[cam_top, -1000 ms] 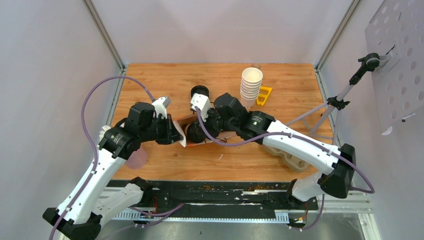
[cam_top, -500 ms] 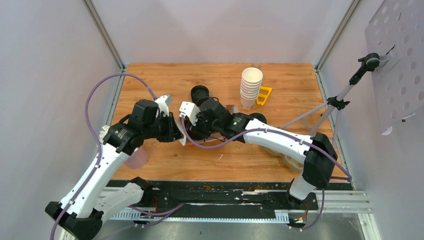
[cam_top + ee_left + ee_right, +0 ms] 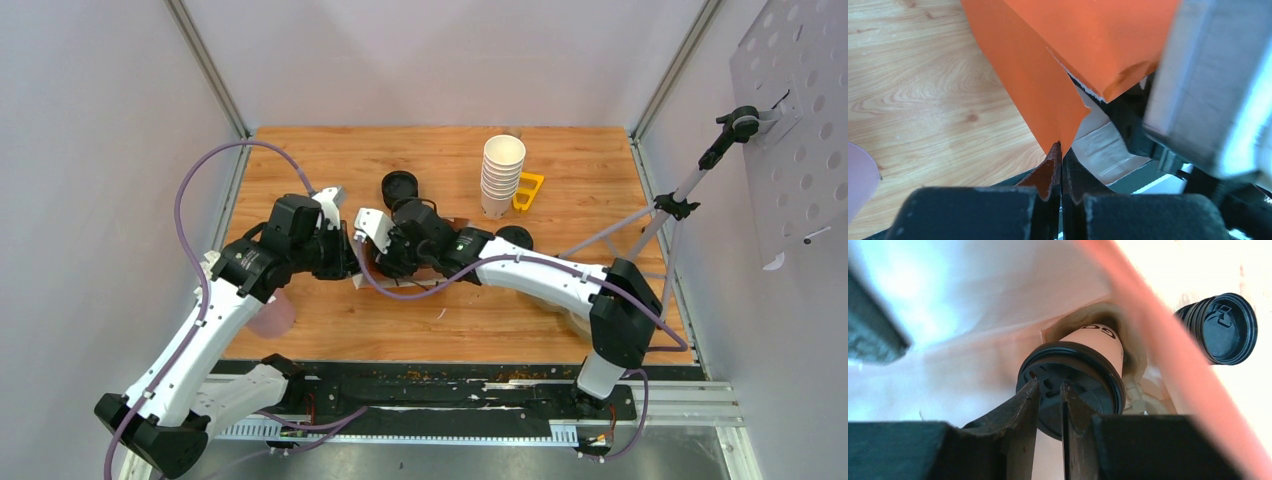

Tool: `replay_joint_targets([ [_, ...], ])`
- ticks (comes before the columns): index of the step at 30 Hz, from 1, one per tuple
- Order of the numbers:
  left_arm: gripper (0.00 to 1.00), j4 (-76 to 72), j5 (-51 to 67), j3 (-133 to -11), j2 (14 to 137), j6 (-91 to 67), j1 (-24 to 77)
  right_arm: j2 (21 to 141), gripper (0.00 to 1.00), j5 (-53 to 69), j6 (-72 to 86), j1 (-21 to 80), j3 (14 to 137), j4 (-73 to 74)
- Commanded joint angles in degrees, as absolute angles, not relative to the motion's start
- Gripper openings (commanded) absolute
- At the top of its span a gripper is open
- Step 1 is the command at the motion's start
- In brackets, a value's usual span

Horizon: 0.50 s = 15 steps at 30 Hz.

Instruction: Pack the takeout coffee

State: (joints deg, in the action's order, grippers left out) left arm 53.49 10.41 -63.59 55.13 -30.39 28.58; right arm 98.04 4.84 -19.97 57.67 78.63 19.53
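Observation:
The orange paper bag lies on its side on the table. My left gripper is shut on a torn corner of its mouth edge, seen from above as the left gripper. My right gripper reaches inside the bag. There its tips are at the black lid of a takeout coffee cup, with only a narrow gap between them. The cup's far end sits in a tan pulp holder. Another round black lid shows beside my right forearm, and what is under it is hidden.
A stack of black lids lies just behind the bag, also seen as the black lids. A tall stack of lidless white cups and a yellow piece stand at the back. A pale pink cup sits under my left arm.
My right arm has brought its gripper lower. My left gripper has stayed on the bag's edge, shifting slightly towards the back.

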Motion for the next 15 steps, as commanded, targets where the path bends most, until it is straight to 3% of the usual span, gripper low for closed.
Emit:
replay_joint_targets([
  [1,0.00,53.88,9.46,-65.30,55.02,-27.55,28.21,91.85,0.23,5.96,-24.21,57.48,73.30,11.85],
  [15,0.00,51.25,12.00,-60.54,51.37,-27.45,28.21,91.26,0.19,7.49,-35.33,57.39,66.43,-1.24],
])
